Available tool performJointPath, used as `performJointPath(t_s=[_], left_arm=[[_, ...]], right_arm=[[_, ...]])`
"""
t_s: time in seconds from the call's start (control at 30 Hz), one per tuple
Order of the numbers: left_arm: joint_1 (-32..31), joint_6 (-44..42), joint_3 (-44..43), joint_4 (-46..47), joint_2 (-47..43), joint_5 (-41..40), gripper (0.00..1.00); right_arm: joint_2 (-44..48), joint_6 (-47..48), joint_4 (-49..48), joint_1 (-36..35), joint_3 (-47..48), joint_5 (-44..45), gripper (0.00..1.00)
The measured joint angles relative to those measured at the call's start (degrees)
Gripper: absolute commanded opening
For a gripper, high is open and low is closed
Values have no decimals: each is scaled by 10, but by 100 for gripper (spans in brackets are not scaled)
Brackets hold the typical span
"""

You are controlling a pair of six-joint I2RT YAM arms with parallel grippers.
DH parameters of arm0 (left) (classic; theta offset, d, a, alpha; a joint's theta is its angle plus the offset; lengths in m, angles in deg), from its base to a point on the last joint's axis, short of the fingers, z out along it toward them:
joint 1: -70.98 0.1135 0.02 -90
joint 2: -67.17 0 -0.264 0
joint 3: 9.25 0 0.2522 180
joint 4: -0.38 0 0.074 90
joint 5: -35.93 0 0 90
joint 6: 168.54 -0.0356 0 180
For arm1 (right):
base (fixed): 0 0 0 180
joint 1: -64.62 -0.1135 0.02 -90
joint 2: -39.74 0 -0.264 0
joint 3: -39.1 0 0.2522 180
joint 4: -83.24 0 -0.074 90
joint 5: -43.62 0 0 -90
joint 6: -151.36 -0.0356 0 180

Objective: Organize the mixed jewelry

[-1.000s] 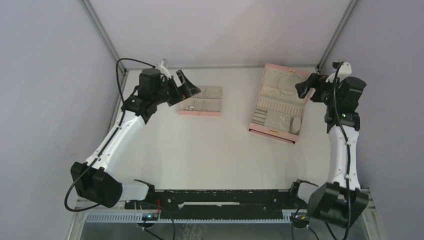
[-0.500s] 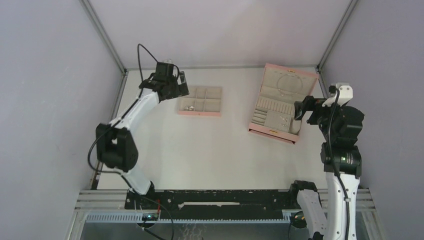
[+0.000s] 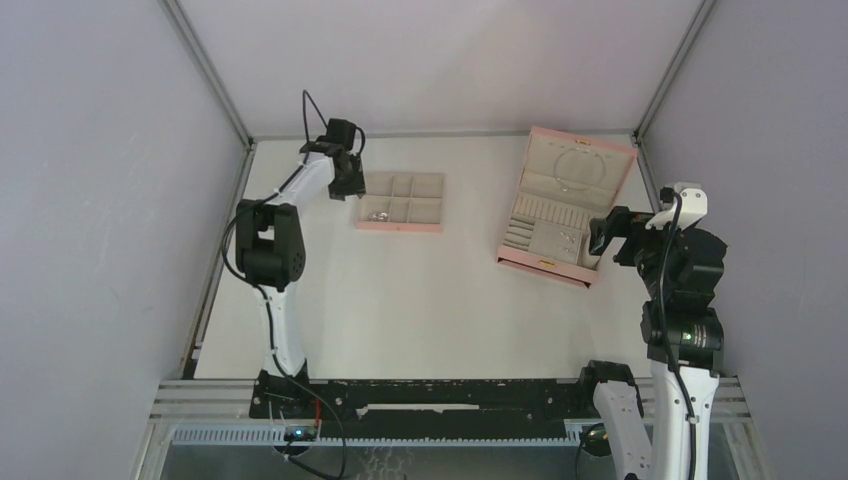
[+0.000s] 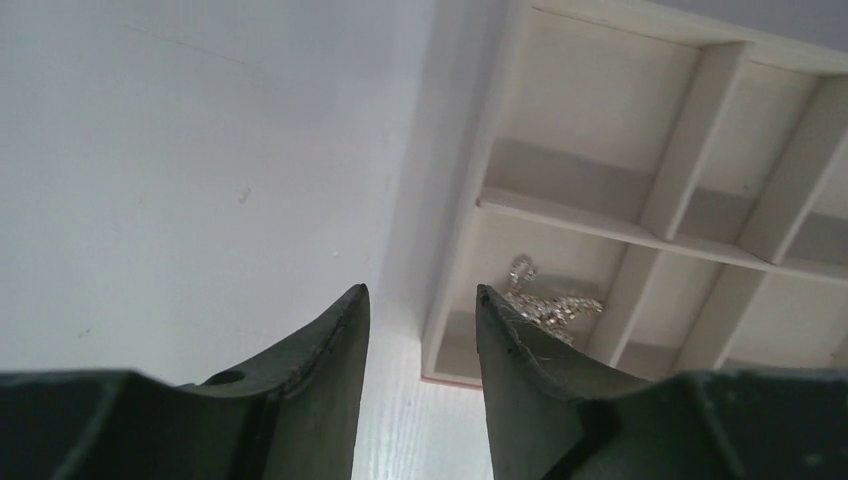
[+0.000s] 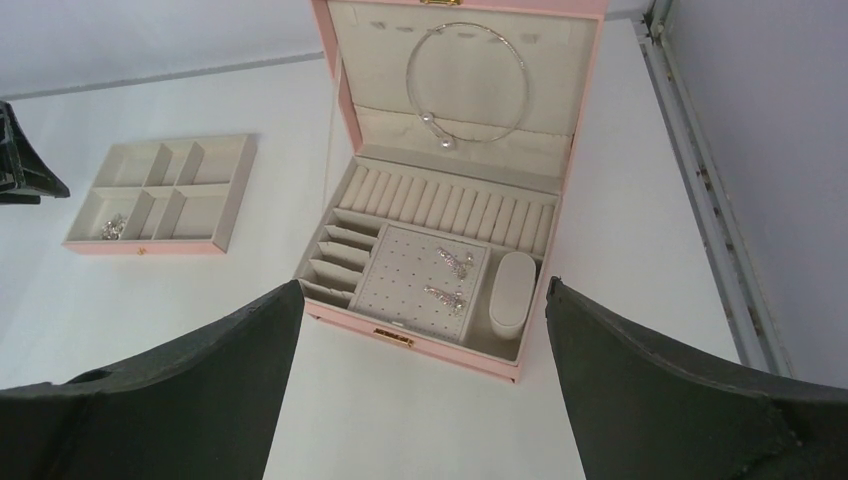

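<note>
The mixed jewelry (image 3: 377,214) is split between two holders on the white table (image 3: 420,310). The pink box (image 3: 543,264) stands open with its lid standing up, leaning back. The pink compartment tray (image 3: 398,227) lies well apart from the box, to its left in the top view, with bare tabletop between them.

The left gripper (image 3: 352,186) hovers at the tray edge farthest from the box. Its fingers (image 4: 340,335) are a little apart with nothing between them, and they hang over the table just beside the tray wall. The right gripper (image 5: 422,285) hangs above the box's right side, looking down into it, jaws spread wide and holding nothing.

Inside the box, a thin silver wire hoop (image 5: 468,24) rests against the cream lining of the lid, its two beaded ends turned toward the ring rolls. A small cream cushion (image 5: 510,290) stands in the box's front right corner. Just beside it, on the dotted pad, lie two sparkling drop earrings (image 5: 455,262), side by side and apart.

A small chain cluster (image 4: 545,305) sits in the tray, in the near-row compartment at the end farthest from the box, close to that compartment's divider. The tray's other compartments show only lining.
</note>
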Motion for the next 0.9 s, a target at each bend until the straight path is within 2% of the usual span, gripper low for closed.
performJointPath(t_s=[0.27,0.43,0.9], left_arm=[[13,-15,-10,-4,34,4,41],[12,-19,-10,-4,42,6,46],[12,-18,59,67,6,36,46]], right_arm=[[-7,-3,0,0,0,2,100],[-20,-11,-4,0,0,0,100],[-34,-25,-15,0,-5,-15,100]])
